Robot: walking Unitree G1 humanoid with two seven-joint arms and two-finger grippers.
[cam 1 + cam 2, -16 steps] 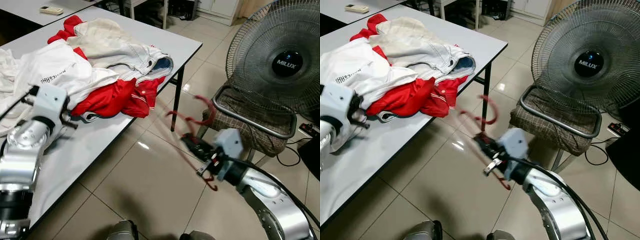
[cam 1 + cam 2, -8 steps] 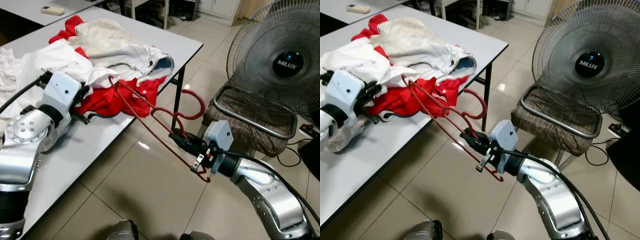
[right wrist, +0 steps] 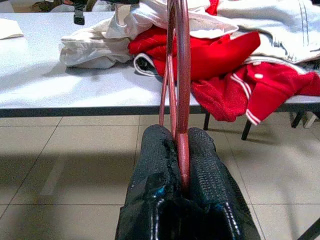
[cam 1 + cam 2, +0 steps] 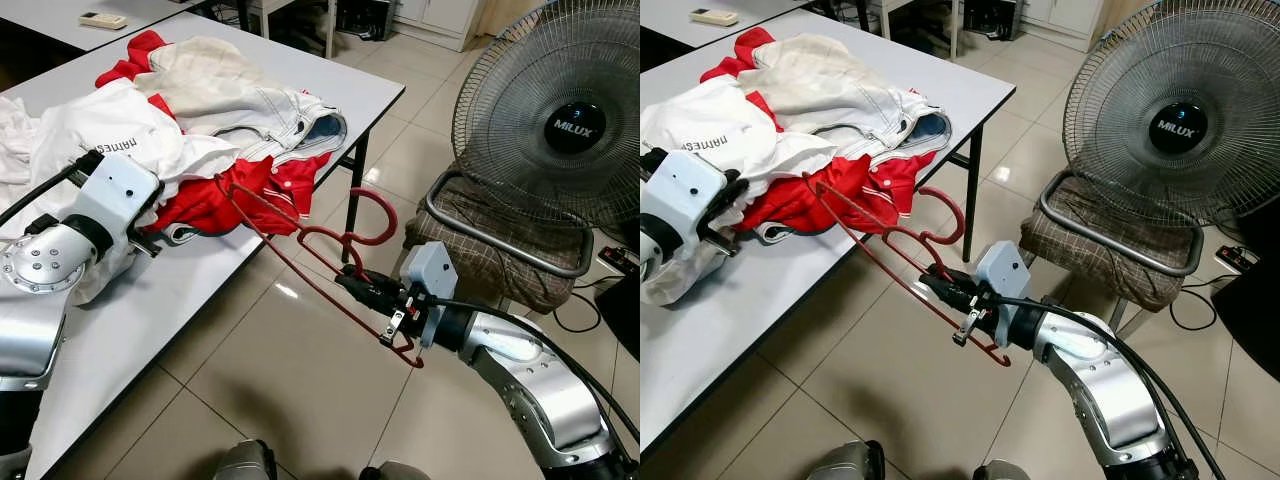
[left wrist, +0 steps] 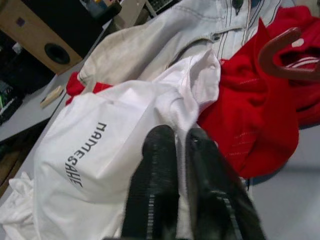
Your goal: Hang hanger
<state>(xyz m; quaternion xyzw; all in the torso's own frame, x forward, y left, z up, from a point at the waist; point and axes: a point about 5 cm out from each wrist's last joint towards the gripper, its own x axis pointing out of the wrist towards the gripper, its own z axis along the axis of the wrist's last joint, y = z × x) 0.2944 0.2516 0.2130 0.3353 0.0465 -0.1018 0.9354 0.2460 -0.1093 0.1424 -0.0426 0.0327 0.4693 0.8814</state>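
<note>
1. Fingers first: on our right gripper (image 3: 181, 165) they're pinching tight on the red hanger (image 4: 300, 240), with its wire running straight up between the two pads. On our left gripper (image 5: 177, 150) they're sitting almost together, the white shirt's cloth pinched between them.
2. We're holding the hanger out over the floor just off the table (image 4: 180, 290) edge, its hook curling up toward the fan (image 4: 570, 125) side and its far corner reaching over the red shirt (image 4: 215, 200). Gripping it low on the frame is leaving the hook free, which we'd guess is the whole point if it's going on a rail.
3. Our left gripper is hanging over the clothes pile, right at the white shirt (image 5: 100, 165). It's already holding the shirt.
4. The denim jacket (image 4: 250, 100) is lying further back on the pile, untouched.
5. No rail or hook to hang on is showing, so the hanging bit isn't done yet.
</note>
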